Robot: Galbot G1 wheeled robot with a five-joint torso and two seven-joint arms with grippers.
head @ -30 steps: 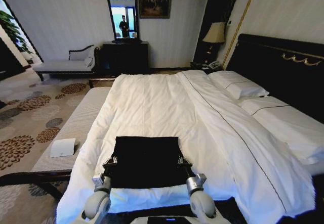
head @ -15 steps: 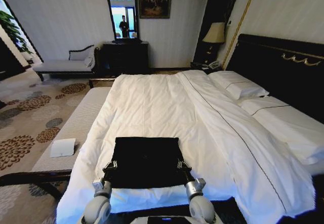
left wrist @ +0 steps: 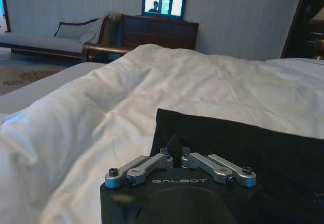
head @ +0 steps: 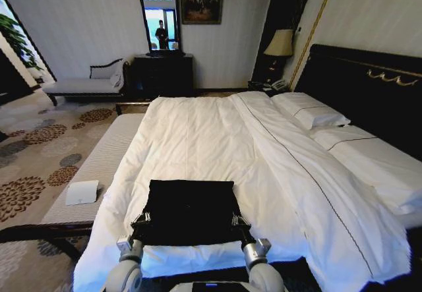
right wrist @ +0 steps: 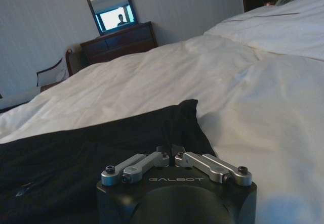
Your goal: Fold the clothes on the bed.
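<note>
The clothes are one black T-shirt [head: 190,209], lying as a flat rectangle on the bed's [head: 198,140] white duvet near its front edge. My left gripper [head: 140,219] holds the shirt's left edge, with my right gripper [head: 237,221] holding the right edge. In the left wrist view the left gripper [left wrist: 174,145] is shut, fingertips together on the black T-shirt [left wrist: 243,143]. The right wrist view shows the right gripper [right wrist: 171,149] shut the same way on the T-shirt [right wrist: 101,138]. I see cloth pinched in each one.
A bench [head: 99,167] with a white box [head: 82,192] runs along the bed's left side. Pillows [head: 316,114] and a dark headboard [head: 369,87] lie to the right. A grey chaise [head: 86,84], a dark dresser [head: 163,73] and a mirror [head: 160,20] stand by the far wall.
Both arms have drawn back toward me, so the grippers sit nearer the shirt's front edge. The shirt has stayed where it was.
</note>
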